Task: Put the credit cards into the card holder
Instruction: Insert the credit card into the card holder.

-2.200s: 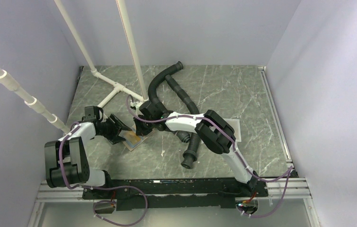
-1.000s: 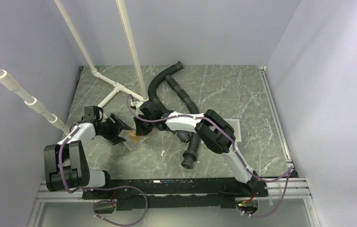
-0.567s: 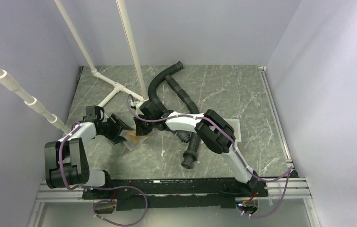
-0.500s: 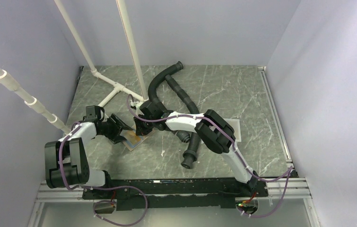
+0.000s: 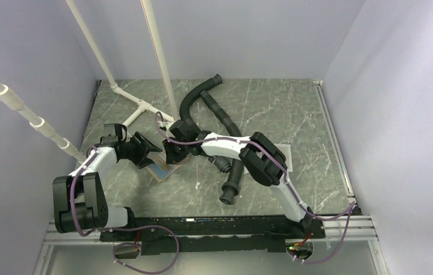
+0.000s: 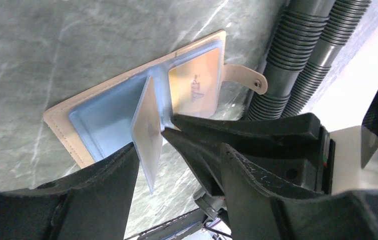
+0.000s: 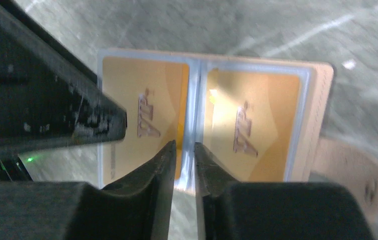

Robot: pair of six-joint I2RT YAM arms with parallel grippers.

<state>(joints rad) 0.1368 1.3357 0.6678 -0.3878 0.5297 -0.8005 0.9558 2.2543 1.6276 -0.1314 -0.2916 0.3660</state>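
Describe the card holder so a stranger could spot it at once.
On the green marble table, look just left of the black ribbed hoses. There the card holder lies open flat: a tan wallet with clear blue sleeves showing orange cards, and alone in having a rounded snap tab.

My left arm bends at the elbow and reaches forward; the left gripper [image 5: 147, 150] points down and right, jaws spread wide. My right arm stretches across to the left; the right gripper [image 7: 182, 150] nearly meets the left one, jaws parted by a narrow slit.
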